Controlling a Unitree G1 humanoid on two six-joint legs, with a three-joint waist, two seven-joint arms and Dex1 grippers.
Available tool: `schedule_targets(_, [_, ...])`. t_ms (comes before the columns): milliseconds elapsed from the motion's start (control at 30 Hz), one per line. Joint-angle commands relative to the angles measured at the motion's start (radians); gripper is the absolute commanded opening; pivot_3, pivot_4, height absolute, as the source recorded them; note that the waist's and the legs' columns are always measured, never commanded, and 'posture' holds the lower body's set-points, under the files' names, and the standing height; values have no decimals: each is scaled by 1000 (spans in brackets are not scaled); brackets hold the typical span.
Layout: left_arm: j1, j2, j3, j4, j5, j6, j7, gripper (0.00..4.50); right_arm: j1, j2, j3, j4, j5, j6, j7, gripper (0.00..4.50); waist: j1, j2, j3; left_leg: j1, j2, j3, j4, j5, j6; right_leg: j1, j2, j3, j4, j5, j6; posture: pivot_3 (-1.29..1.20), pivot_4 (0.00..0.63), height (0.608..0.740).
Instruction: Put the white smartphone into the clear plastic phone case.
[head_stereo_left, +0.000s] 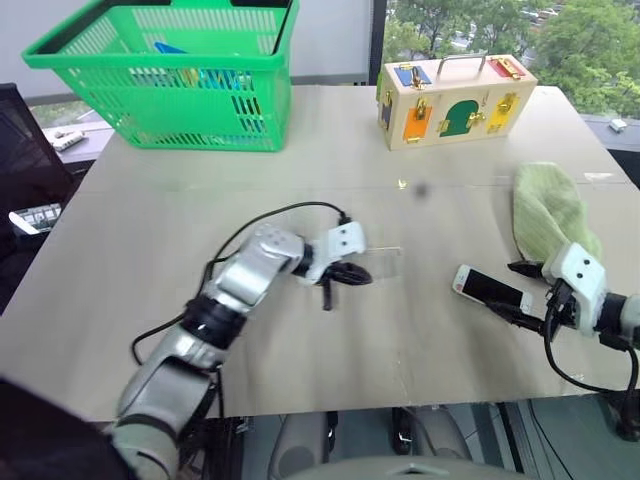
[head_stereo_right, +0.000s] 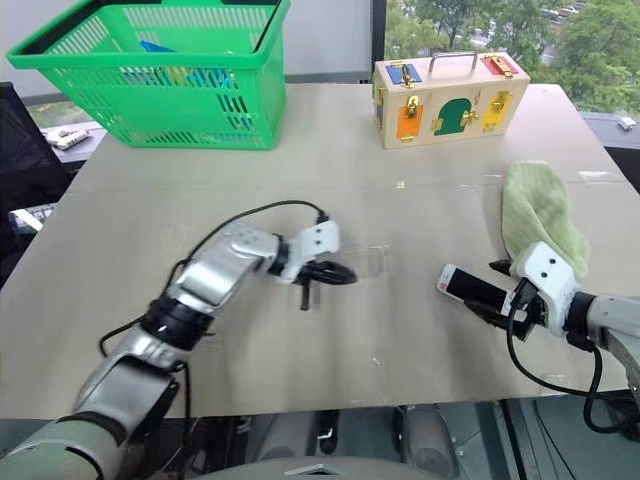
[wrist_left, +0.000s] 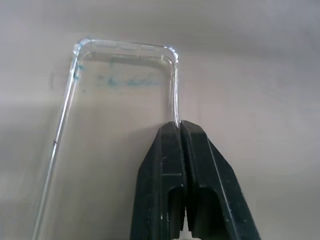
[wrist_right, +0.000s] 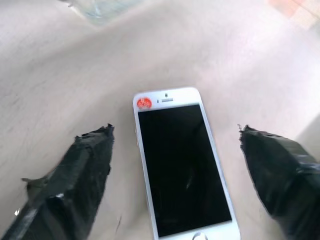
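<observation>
The surface (head_stereo_left: 300, 150) carries, far beyond both end effectors, a green basket (head_stereo_left: 180, 70) and a wooden latch box (head_stereo_left: 455, 100), and a green cloth (head_stereo_left: 550, 210) lies just behind the right end effector (head_stereo_left: 520, 292). The phone (head_stereo_left: 490, 288) lies flat, screen up, directly between the right end effector's two fingers (wrist_right: 80, 170), which stand wide apart on either side of it and do not touch it. The case (wrist_left: 120, 100) lies just ahead of the left end effector (head_stereo_left: 345, 275), whose fingers are pressed together on the rim of one long wall near a corner. Case and phone are well apart, so the task looks early: the case is pinched, the phone not yet grasped, and lifting, aligning and pressing it in all remain. A red round sticker (wrist_right: 144, 103) sits at the phone's top corner; no writing or brand can be read, and faint blue marks (wrist_left: 120, 81) under the case are illegible.
</observation>
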Motion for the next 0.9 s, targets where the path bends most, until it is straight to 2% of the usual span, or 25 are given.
schedule_targets(33, [20,39,44,-84,-28,-3,-4,0,-34,-28,40,52,-24,-22,42,4389,5,0,0,0,-1,0,0,0,0,0,-1,0,0,0,0,0,150,740])
schedule_targets(100, [30,48,52,-92,-31,-11,4,0,-58,-33,77,98,-40,-33,67,4389,7,0,0,0,-1,1,1,0,0,0,-2,0,0,0,0,0,150,740])
schedule_targets(333, [30,-20,24,-85,-26,-21,50,0,-177,-46,213,302,-151,-93,115,4389,4,0,0,0,-2,2,1,0,0,0,-1,0,0,0,0,0,150,740])
schedule_targets(567, [12,-38,16,-51,-17,-46,47,0,-250,-67,289,412,-182,-95,182,4389,-3,-1,0,1,-1,2,2,0,0,2,1,1,0,0,0,0,150,740])
schedule_targets(667, [6,-41,12,-39,-16,-59,43,0,-261,-67,309,427,-169,-65,213,3680,-2,-1,-1,1,-1,2,3,0,0,3,0,1,0,0,0,0,150,740])
schedule_targets(700, [4,-42,11,-36,-16,-62,42,0,-258,-69,315,426,-170,-63,223,3192,-1,-1,-1,1,-1,2,3,0,0,3,0,1,0,0,0,0,150,740])
schedule_targets(733, [2,-43,9,-34,-16,-63,41,0,-253,-72,320,423,-173,-66,231,2986,0,-1,-1,1,-1,2,3,0,0,3,0,1,0,0,0,0,150,740])
schedule_targets(900, [-17,-60,1,-10,-11,-79,41,0,-215,-61,279,383,-165,-95,206,2895,7,-2,-1,1,-1,1,3,0,0,3,0,1,0,0,0,0,150,740])
